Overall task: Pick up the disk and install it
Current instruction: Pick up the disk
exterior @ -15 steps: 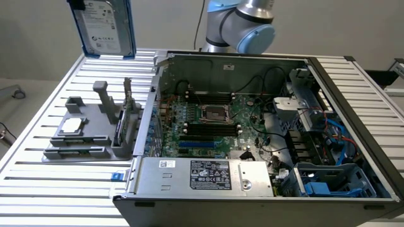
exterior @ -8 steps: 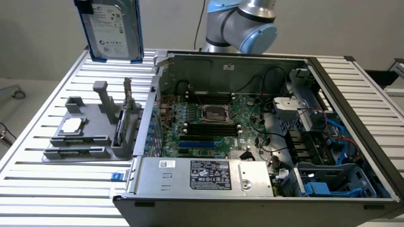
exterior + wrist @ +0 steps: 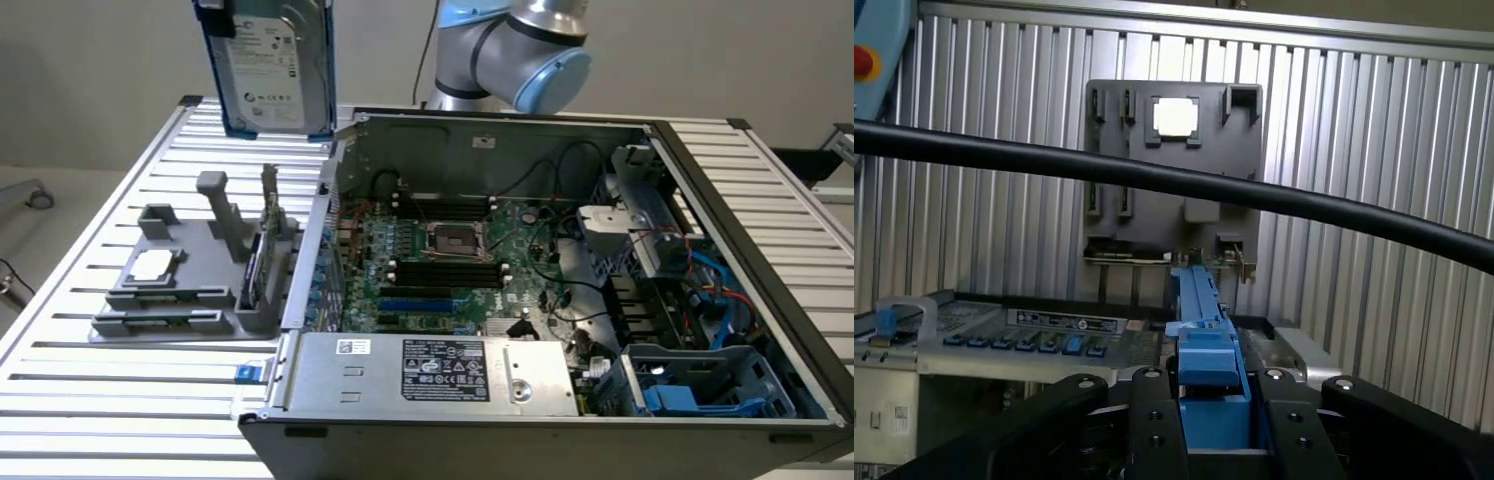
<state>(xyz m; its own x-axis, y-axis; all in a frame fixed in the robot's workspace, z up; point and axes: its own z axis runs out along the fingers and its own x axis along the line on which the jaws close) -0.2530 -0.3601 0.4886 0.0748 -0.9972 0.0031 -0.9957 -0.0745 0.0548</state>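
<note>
End effector (image 3: pixel 1212 412) clamps one disk (image 3: pixel 274 70), upright above one table (image 3: pixel 120 415).

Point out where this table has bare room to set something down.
Bare table slats border the grey fixture on its near side and the computer case on the exterior view's right. Under the held disk is a free strip too. Inside the case it is crowded.
</note>
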